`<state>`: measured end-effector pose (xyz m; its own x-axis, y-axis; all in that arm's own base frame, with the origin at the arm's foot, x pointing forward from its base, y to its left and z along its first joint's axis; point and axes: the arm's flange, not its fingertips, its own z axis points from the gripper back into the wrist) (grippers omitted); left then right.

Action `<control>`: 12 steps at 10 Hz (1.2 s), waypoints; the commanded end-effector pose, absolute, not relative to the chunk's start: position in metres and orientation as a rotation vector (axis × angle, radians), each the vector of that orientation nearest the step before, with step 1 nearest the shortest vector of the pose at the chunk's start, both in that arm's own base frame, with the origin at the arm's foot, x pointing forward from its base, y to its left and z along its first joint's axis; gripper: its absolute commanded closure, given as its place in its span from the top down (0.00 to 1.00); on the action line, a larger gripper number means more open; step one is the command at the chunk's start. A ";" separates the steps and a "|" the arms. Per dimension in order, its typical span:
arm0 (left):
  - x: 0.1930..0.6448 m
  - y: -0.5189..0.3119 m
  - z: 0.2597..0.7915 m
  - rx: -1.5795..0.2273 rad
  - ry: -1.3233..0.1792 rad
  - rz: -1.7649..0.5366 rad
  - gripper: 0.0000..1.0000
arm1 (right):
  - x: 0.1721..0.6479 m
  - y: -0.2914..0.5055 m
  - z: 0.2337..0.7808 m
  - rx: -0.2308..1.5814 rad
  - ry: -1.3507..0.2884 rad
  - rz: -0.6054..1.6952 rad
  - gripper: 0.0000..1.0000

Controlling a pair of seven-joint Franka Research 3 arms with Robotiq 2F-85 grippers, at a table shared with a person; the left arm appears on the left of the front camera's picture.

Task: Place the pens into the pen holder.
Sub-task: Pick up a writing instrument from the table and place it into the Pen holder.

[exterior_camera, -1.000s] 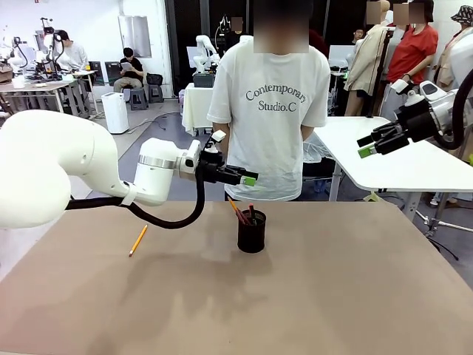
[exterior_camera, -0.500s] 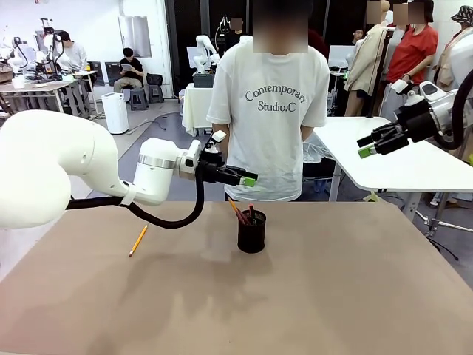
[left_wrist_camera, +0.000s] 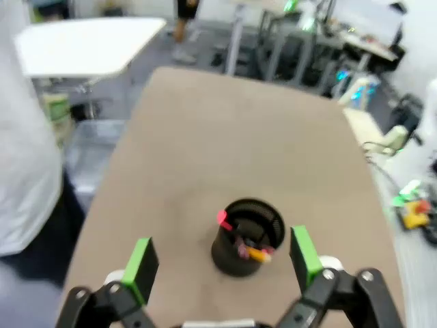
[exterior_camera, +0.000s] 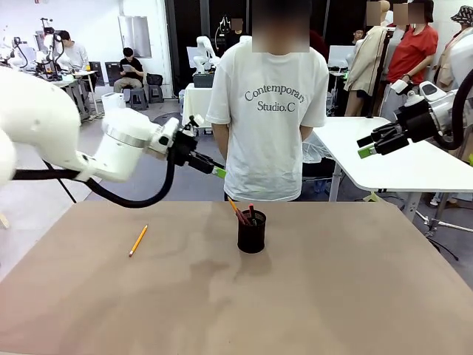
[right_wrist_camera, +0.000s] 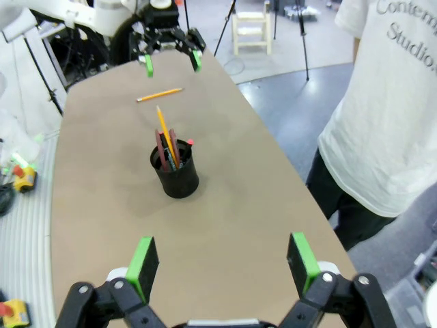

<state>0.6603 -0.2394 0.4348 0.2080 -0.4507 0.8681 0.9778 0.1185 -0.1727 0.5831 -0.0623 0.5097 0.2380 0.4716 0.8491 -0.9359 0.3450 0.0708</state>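
A: One loose pencil lies flat on the table, close to the left edge. It is well apart from the pen holder, which stands upright near the middle of the far edge.

B: And the holder's got company already: pens leaning in it, one orange-yellow and the others darker, tips poking over the rim.

A: The left gripper is up in the air near the far edge. Its fingers are spread wide with nothing between them, aimed across toward the person.

B: So which way is the pencil from those fingers?

A: Down, back toward the robot's side, and out to the robot's left. The holder looks the closer of the two. The left wrist camera looks down on it between the green pads.

B: Long axis?

A: Roughly near edge to far edge, with the far end tipped a touch right. I'd say the fingers want to straddle it crosswise, so the wrist has to drop and turn.

B: And the right gripper?

A: Spread wide too, and empty. It sits high above the table's right part, well apart from everything. The left arm is clearly nearer, so my call is it's the left's job.

B: And the arm's pose?

A: The forearm is close to level above the left edge, with the wrist pointing right and slightly down.
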 end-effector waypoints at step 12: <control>0.598 -0.167 0.460 -0.287 -0.063 -0.506 1.00 | 0.584 -0.061 0.512 0.666 -0.845 1.071 1.00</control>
